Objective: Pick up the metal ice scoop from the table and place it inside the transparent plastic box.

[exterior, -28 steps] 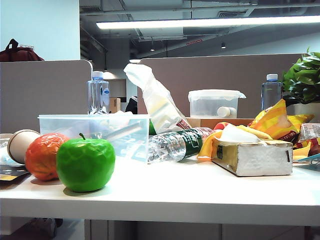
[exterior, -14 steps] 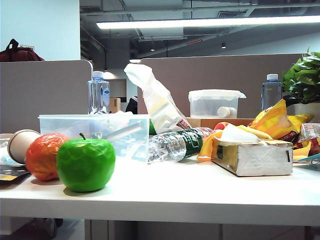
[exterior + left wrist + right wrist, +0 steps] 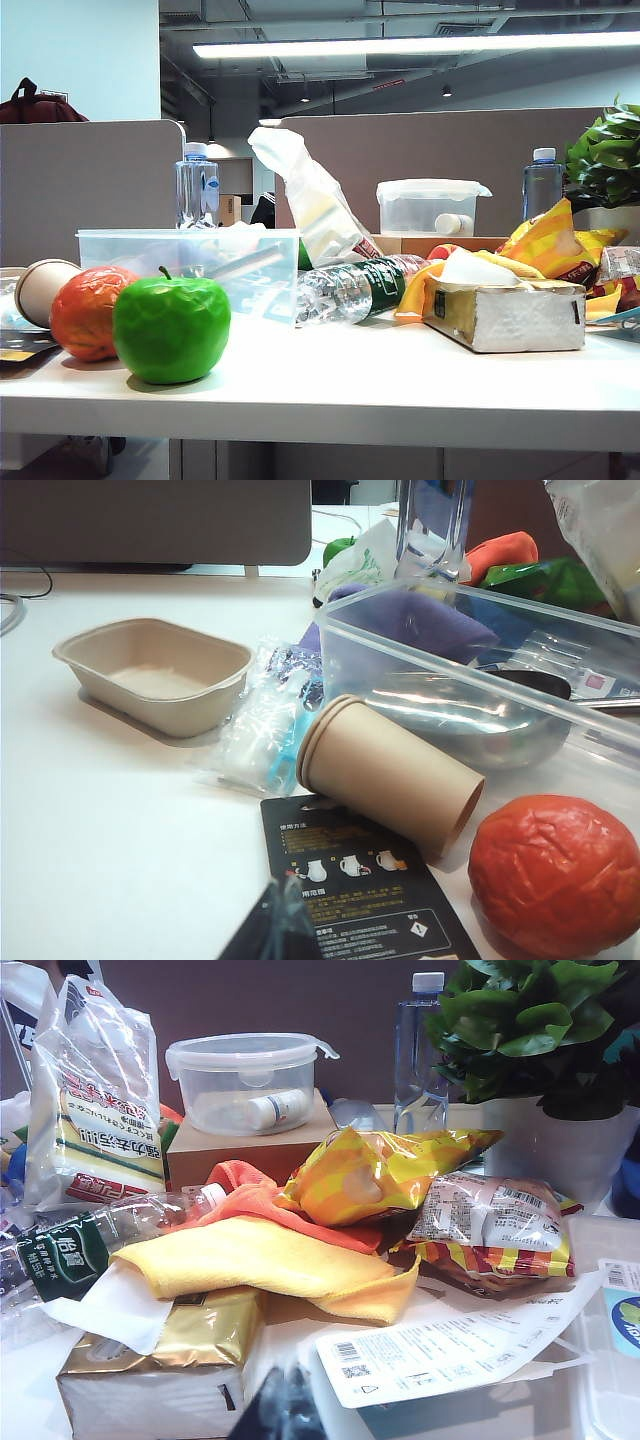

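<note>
The metal ice scoop (image 3: 500, 720), shiny, lies inside the transparent plastic box (image 3: 345, 645); right pincer (image 3: 285, 1405) closed; left pincer's (image 3: 280, 920) state unclear.

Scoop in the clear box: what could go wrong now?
The scoop lies in the box, handle slanting up; a bump might shift it. The left tool, by the black packet, could knock the cup lying beside the box. The right tool, shut, is near the tissue box.

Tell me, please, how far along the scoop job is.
Done: the metal ice scoop lies inside the transparent plastic box. In hand: nothing; the left gripper and right gripper hang clear of the clutter, empty. Left: nothing apparent.
</note>
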`<action>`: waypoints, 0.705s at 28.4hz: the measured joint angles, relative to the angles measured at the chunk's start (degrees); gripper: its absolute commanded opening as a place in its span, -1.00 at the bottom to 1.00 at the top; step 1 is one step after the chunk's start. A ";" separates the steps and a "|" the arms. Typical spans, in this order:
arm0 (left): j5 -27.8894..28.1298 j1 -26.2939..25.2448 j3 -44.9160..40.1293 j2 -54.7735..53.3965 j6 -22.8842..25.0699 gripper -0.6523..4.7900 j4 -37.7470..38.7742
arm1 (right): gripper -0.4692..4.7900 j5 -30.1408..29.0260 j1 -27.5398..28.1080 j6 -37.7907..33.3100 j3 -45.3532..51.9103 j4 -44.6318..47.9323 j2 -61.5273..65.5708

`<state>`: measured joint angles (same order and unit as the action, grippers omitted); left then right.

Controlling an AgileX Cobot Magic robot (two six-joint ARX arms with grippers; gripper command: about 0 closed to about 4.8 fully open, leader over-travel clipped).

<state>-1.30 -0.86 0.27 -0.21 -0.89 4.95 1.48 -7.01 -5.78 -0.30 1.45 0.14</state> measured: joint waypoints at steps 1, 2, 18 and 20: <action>0.00 0.00 0.00 0.00 0.00 -0.78 0.00 | -0.82 0.00 0.04 0.00 0.00 0.02 0.00; 0.00 0.00 0.00 0.00 0.00 -0.78 0.00 | -0.82 -0.02 0.15 0.00 0.00 0.02 0.00; -0.02 0.00 0.00 -0.04 0.00 -0.78 0.00 | -0.82 -0.04 1.66 0.00 0.00 0.00 0.00; 0.00 0.00 0.00 -0.09 0.00 -0.78 0.00 | -0.82 -0.04 1.66 0.00 0.00 0.00 0.00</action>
